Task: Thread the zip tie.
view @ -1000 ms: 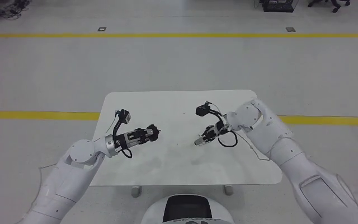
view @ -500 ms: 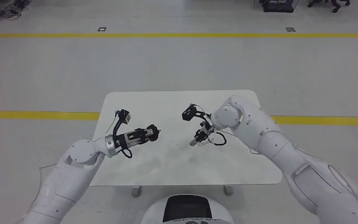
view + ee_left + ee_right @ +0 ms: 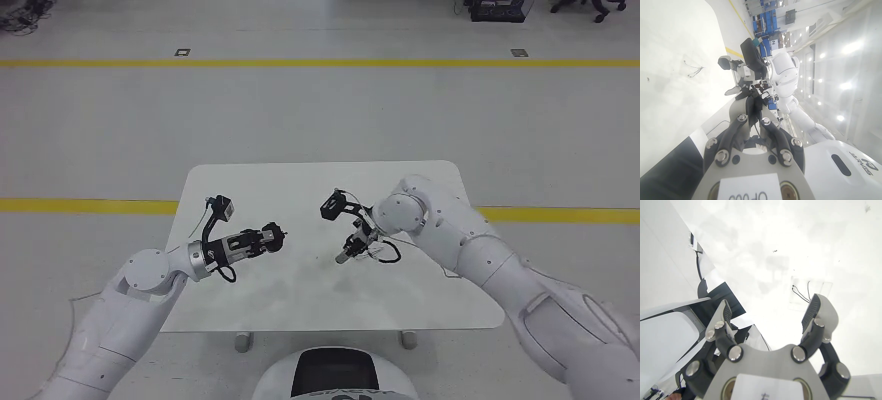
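**A:** What had moved?

**B:** The right arm (image 3: pixel 440 215) had swung inward over the table (image 3: pixel 250 190). That brought the right hand (image 3: pixel 345 254) nearer the left hand (image 3: pixel 276 237), which had kept its place.

**A:** And the risk?

**B:** The zip ties (image 3: pixel 698 68) lay loose on a clear sheet (image 3: pixel 821 287) on the table, near the right hand. I judged them too thin for an easy pick. The right hand, spread and empty, could slide off them or drag the sheet along. The left hand was pressed together, and I could not tell whether it pinched anything.

**A:** The count?

**B:** One table, two arms, two hands and one clear sheet. There were two or perhaps three zip ties, too fine to count surely, and a few dark specks (image 3: pixel 775 251).
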